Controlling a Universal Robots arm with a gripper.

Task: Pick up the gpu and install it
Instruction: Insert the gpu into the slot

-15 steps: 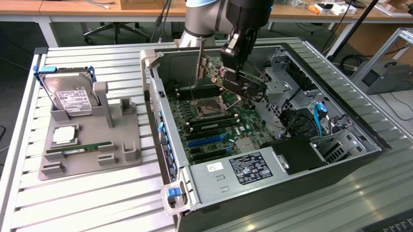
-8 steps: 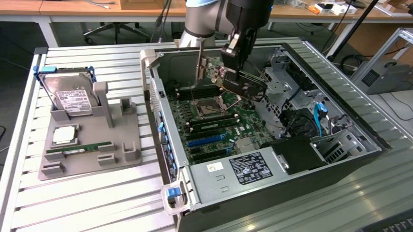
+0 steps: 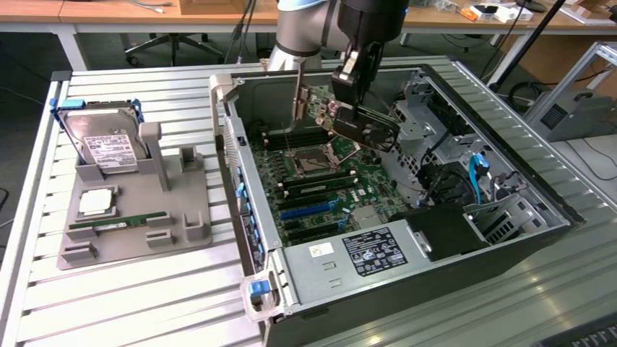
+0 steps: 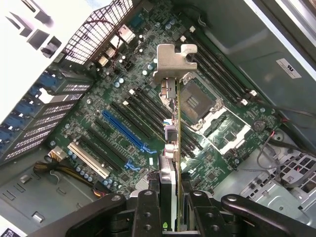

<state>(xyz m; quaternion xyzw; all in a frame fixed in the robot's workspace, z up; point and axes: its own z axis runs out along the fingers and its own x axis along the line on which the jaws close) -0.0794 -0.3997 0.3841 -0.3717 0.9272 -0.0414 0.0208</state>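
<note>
gpu [image 4: 169, 165] in tool [image 4: 171, 200] over mobo [image 4: 98, 106], long axis outward, bracket end [image 4: 173, 60] far

you can come in through the open side of the case [image 3: 225, 137]; its walls shut off every edge. the gpu [image 4: 170, 143], clamped edge-on in the gripper [image 4: 170, 197], hangs above the motherboard [image 3: 323, 189], apart from it. along the edge at the exterior view's right, the drive cage [image 3: 424, 126] and blue cables [image 3: 477, 177] crowd in. the power supply [image 3: 362, 254] blocks the near end.
</note>
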